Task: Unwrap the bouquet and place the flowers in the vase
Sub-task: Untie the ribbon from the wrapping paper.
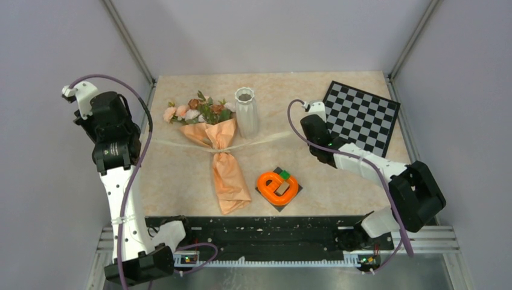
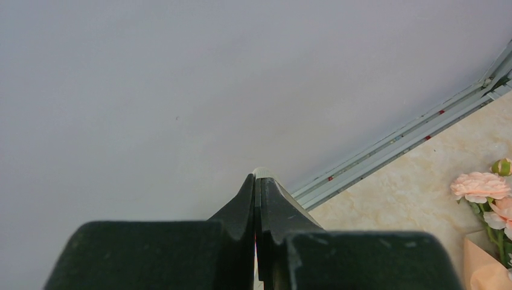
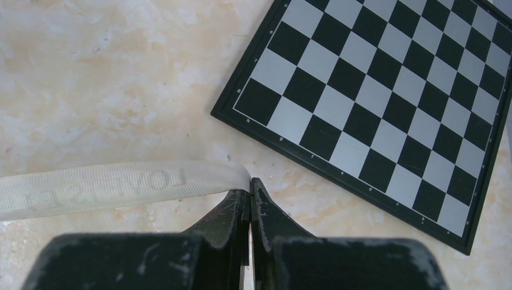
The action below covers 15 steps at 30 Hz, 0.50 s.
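The bouquet lies on the table in peach kraft paper, its narrow end toward the near edge. The flowers stick out of its far end; in the left wrist view a pink rose of the flowers shows at the right edge. A cream ribbon runs in a stretched line across the wrap's waist. My left gripper is shut on a ribbon end by the left wall. My right gripper is shut on the other end of the ribbon. The white ribbed vase stands upright just right of the flowers.
An orange plastic ring sits on a small black plate near the front, right of the bouquet. A chessboard lies at the back right, close beyond my right gripper. Grey walls and metal rails enclose the table on three sides.
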Tool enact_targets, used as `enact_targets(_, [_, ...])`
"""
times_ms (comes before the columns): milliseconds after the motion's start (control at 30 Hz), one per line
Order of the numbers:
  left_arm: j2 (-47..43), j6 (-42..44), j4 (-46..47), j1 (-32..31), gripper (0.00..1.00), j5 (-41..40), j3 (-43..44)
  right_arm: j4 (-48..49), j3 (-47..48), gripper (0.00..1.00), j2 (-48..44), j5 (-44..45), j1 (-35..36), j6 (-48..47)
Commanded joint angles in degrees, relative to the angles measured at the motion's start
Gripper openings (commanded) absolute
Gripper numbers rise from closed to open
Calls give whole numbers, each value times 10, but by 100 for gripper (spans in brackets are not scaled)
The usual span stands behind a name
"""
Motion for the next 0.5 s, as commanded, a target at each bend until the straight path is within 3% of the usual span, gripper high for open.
enact_targets(0, [2, 12, 28, 4, 0, -20, 2, -1, -9, 0, -33, 15, -18, -11])
enact_targets(467, [15, 54, 52, 5, 0, -73, 15, -5, -19, 0, -43, 14, -38, -12])
